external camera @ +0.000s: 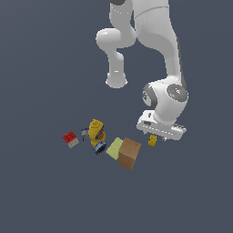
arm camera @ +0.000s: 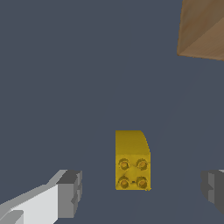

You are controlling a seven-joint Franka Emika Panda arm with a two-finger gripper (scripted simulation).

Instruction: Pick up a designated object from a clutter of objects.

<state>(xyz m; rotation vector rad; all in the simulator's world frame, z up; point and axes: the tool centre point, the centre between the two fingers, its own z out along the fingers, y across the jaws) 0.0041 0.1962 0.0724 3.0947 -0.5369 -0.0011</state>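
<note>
End effector (arm camera: 140, 192) spread wide, holding nothing, fingers flanking small yellow studded brick (arm camera: 132, 160) for a grasp; brown box (arm camera: 203, 28) stands near, apart.

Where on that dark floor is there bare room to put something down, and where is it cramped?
Free: the wide floor beyond the small red-and-white cube, and everything below the brown box. Crowded: the yellow bottle-like object with blue parts, pale green flat block and box sit packed together; the gripper straddles the tiny yellow studded brick.
</note>
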